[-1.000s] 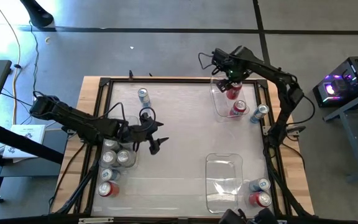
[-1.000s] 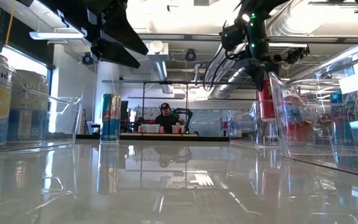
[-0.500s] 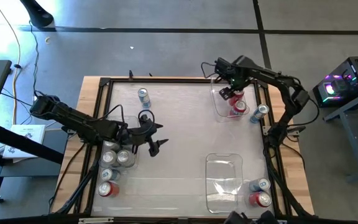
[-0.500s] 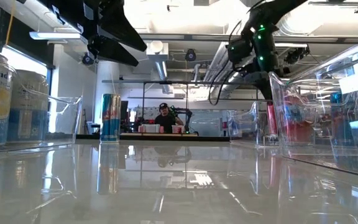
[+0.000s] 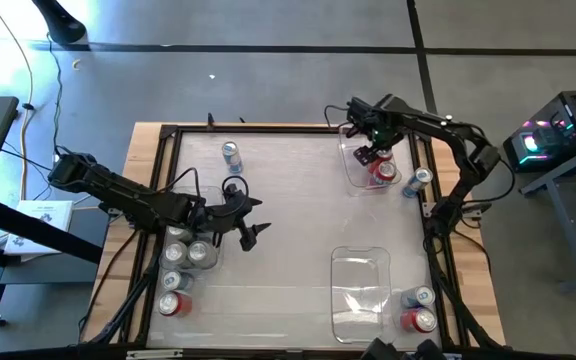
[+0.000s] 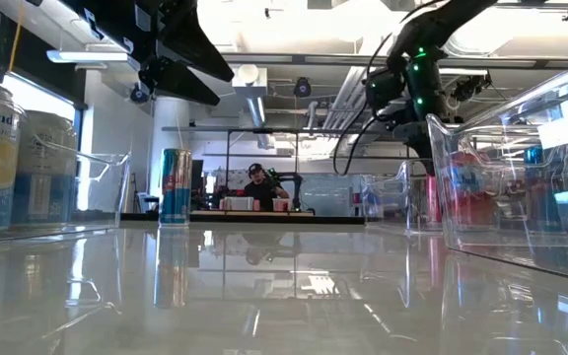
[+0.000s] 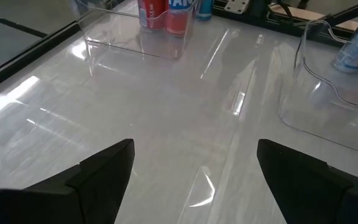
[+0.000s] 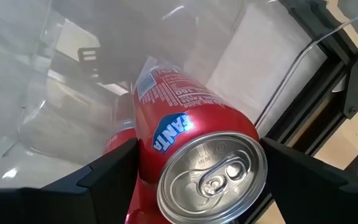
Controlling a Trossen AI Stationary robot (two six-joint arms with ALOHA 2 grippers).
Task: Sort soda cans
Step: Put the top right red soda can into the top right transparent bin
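Observation:
My right gripper (image 5: 372, 152) (image 8: 197, 180) is open over the clear far-right bin (image 5: 353, 172). Its fingers stand on either side of a red can (image 8: 191, 149), silver top toward the camera, inside the bin. A second red can (image 5: 385, 172) stands beside it. My left gripper (image 5: 249, 226) (image 7: 194, 168) hangs open above bare table, next to the left bin (image 5: 194, 197) with its silver cans (image 5: 188, 247). One blue can (image 5: 231, 153) (image 6: 176, 185) stands alone near the far left.
A blue can (image 5: 418, 181) stands just right of the far-right bin. An empty clear bin (image 5: 358, 288) sits near right, with a blue can (image 5: 420, 297) and a red can (image 5: 418, 320) beside it. A blue can (image 5: 176, 282) and a red can (image 5: 175, 305) stand near left.
My right gripper has moved down and slightly toward the near edge, carrying the red can down into the far-right bin; the can now sits low in the bin beside the other red one.

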